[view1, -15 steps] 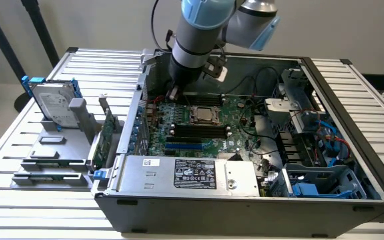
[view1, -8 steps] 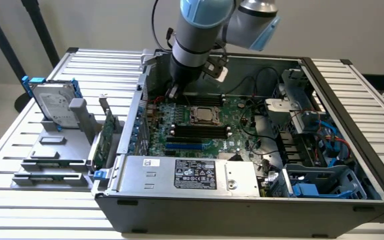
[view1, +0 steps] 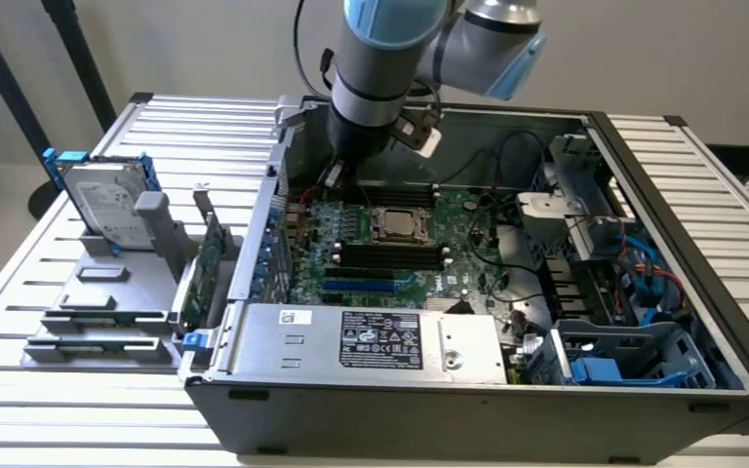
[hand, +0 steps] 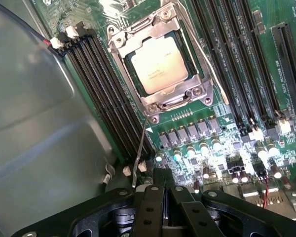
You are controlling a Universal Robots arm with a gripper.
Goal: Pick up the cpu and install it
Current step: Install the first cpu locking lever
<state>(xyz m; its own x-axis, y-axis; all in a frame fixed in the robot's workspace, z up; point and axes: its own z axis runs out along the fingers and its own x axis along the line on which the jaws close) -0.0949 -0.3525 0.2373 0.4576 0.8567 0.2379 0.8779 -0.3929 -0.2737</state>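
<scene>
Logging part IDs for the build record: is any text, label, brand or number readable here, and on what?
No text can be read in either view.
power supply label: print and marks, too small to read.
white sticker beside it: too small.
cpu: faint print on the lid, blurred.
hard drive label: too small.
motherboard silkscreen: blurred.

Cpu [hand: 159,64] seated in metal socket frame [hand: 119,42] on board [hand: 187,117]. Memory slots [hand: 103,94] flank socket. Gripper [hand: 163,190] fingers closed together, near capacitors [hand: 203,147]. Grey case wall [hand: 34,123] beside slots.
</scene>
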